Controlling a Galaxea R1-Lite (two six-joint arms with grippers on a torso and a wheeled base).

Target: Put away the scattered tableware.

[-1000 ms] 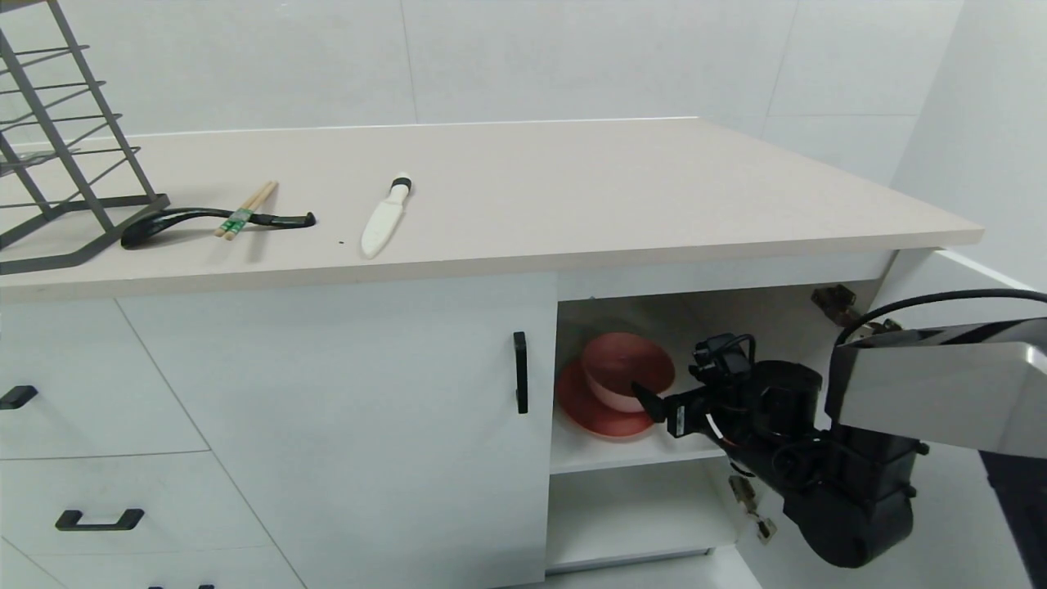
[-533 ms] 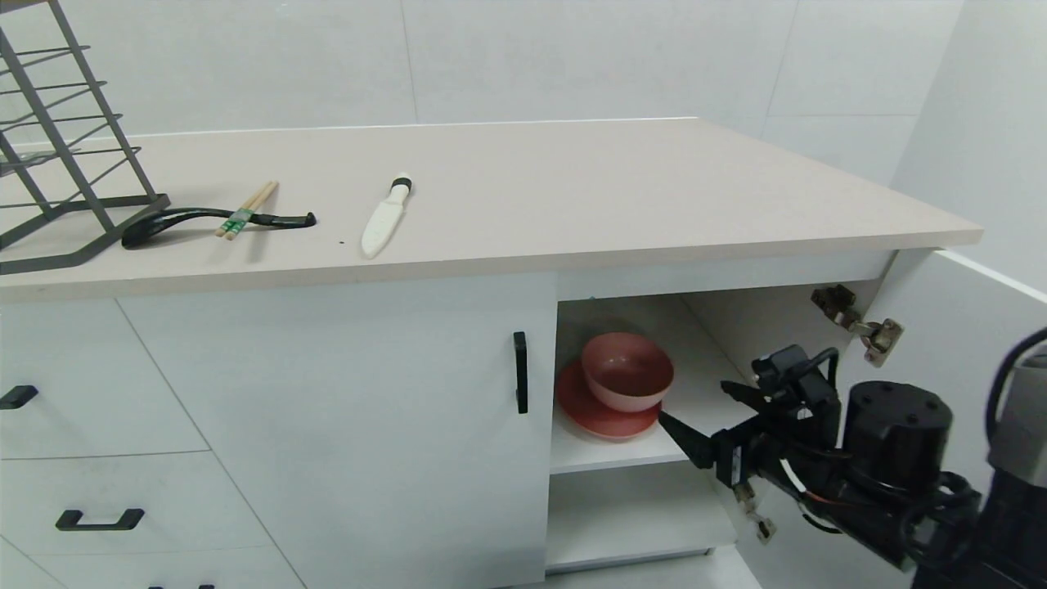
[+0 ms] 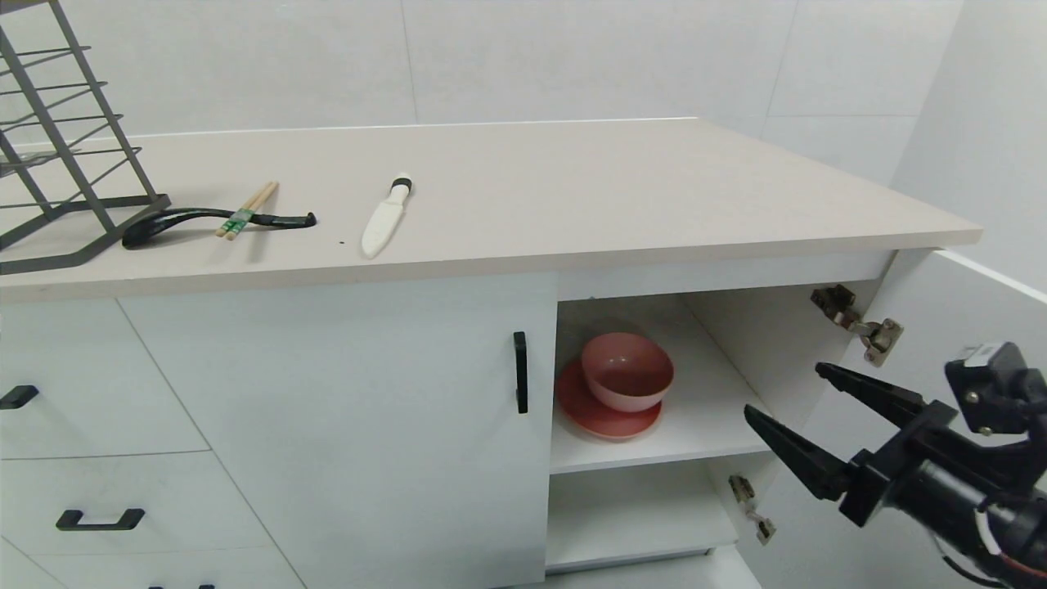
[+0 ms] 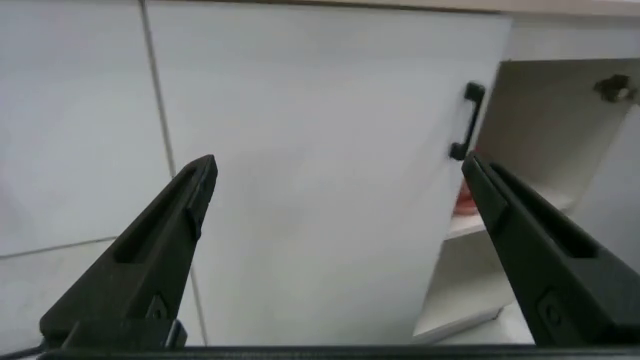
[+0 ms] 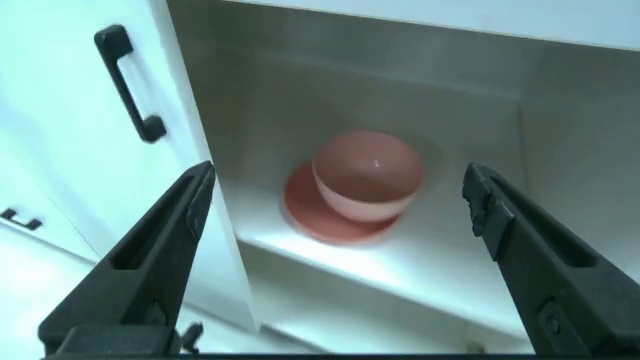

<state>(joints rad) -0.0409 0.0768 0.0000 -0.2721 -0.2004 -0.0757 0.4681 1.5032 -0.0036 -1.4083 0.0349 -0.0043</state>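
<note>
Outside the cabinet (image 3: 736, 335), I draw my right gripper (image 3: 782, 388) back, spread and empty, leaving bowl (image 3: 627, 380) on plate (image 3: 605, 423); knife (image 3: 384, 217) at front edge of counter (image 3: 613, 188) waits.

bowl (image 3: 626, 375) on plate (image 3: 595, 420), inside cabinet (image 3: 710, 413)

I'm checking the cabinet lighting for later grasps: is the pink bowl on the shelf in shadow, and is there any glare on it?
Head view: the pink bowl and plate under it are evenly lit, the cabinet shaded at its back beneath the counter. Right wrist view: a small highlight inside the bowl, shelf front bright, upper rear wall dark.
</note>
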